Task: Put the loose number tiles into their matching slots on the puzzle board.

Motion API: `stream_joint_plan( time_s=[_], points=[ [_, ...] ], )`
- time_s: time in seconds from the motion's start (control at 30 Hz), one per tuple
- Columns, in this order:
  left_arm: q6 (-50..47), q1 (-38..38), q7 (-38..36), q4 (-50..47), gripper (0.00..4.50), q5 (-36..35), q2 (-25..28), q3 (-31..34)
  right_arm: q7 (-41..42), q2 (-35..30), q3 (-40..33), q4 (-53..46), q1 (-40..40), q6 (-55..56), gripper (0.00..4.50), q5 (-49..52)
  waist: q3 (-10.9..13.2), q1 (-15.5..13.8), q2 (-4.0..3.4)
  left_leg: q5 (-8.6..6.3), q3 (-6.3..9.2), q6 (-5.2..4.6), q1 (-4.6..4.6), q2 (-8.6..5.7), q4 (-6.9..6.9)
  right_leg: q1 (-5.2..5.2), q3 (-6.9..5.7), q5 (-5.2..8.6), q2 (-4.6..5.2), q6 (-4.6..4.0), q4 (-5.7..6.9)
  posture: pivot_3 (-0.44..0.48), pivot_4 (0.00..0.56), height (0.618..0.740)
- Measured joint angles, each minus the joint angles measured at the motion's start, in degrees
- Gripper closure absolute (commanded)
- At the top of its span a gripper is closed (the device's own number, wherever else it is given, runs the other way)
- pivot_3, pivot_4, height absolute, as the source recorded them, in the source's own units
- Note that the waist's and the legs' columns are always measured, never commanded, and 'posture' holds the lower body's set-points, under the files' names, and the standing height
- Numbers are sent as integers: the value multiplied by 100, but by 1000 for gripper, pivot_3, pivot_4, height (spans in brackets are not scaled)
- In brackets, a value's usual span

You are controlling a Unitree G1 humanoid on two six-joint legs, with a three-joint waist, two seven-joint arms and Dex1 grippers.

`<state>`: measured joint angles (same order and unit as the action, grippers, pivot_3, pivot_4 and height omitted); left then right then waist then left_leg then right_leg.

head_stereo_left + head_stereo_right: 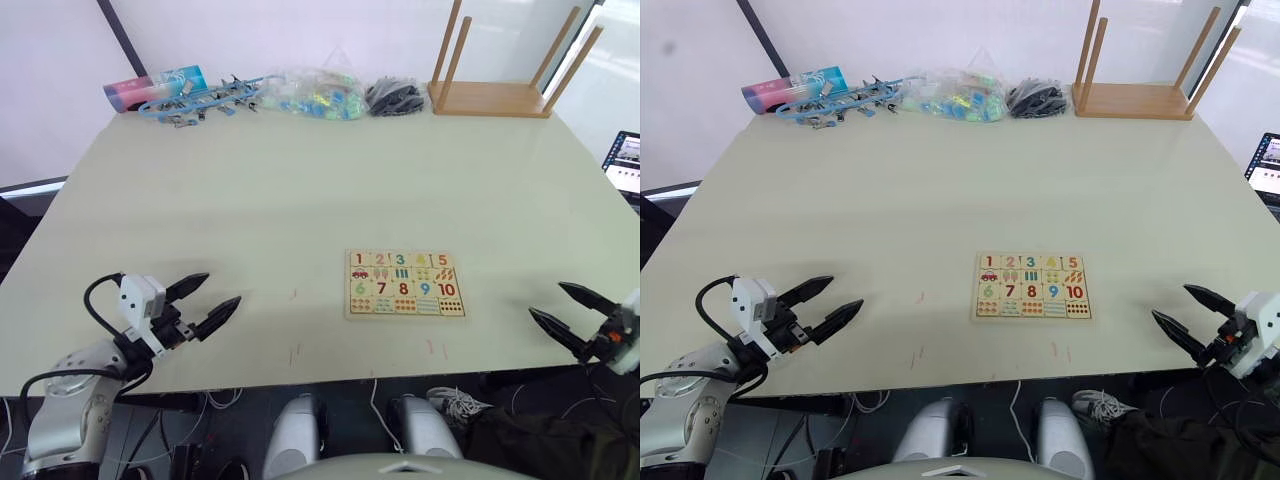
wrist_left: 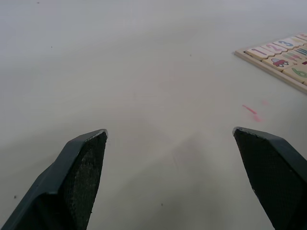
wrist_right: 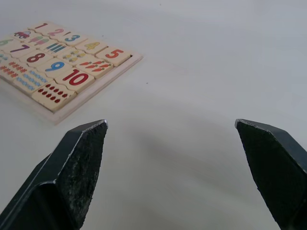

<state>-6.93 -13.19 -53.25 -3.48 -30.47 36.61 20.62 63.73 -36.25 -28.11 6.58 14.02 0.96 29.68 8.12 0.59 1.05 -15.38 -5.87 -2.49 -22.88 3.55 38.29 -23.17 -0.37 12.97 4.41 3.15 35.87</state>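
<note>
The puzzle board [image 1: 406, 316] lies flat on the pale table, a little right of centre near the front edge. Number tiles 1 to 10 sit in its rows, with 1 to 5 along the far row. The slots are all covered, and loose number tiles are out of view. My left gripper [image 1: 222, 289] hovers open over the front left of the table, well left of the board. My right gripper [image 1: 547, 299] stands open at the front right, past the board's right end. The right wrist view shows the board's rim [image 3: 98, 88] ahead of the empty fingers.
At the back right an upturned wooden stool [image 1: 490, 97] rests on its seat. Along the back edge lie a clear bag of coloured pieces [image 1: 320, 95], a black bundle [image 1: 395, 97], blue clips [image 1: 200, 97] and a pink-blue pack [image 1: 150, 88]. A laptop [image 1: 625, 165] sits off the right edge.
</note>
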Motion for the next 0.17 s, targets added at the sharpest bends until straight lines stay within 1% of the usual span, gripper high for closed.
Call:
stream_joint_plan(
  time_s=[0.07,0.17],
  points=[
    [14,-48,3,0,0,11,0,44,72,5,0,150,85,101,52,-1,0,-4,-1,-1,-1,2,0,-1,0,-1,-28,0,23,0,1,0,150,738],
    [45,-57,3,0,0,134,21,57,92,18,1,230,94,184,52,0,0,-2,-1,-1,-3,1,-3,-2,-1,-4,-34,0,28,-1,1,0,150,738]
  ],
)
